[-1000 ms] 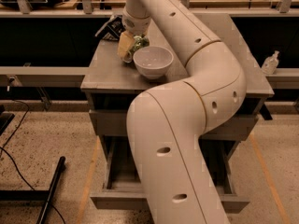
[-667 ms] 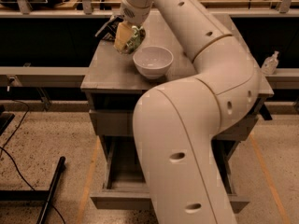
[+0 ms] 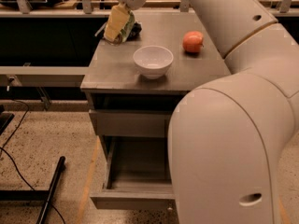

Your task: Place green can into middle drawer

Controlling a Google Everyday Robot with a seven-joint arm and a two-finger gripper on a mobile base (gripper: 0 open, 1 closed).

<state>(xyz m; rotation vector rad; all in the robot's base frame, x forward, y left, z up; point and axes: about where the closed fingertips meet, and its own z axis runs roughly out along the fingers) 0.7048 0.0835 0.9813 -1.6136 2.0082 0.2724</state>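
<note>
Tool (image 3: 119,32), seemingly around green can (image 3: 128,25)

gripper (image 3: 120,26) clamping green can (image 3: 128,25) hangs left-behind the white bowl (image 3: 153,61); apple (image 3: 193,41) right-behind it; open middle drawer (image 3: 133,200) below, arm (image 3: 224,139) overhanging.

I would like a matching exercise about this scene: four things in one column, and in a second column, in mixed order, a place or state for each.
Column one:
1. bowl
2. apple
3. middle drawer
4. pincer

Column two:
a. pulled open
b. at the green can, rear left of the cabinet top
c. orange-red, to the right behind the bowl
d. white, near the top's front edge

Pairs: 1-d, 2-c, 3-a, 4-b
</note>
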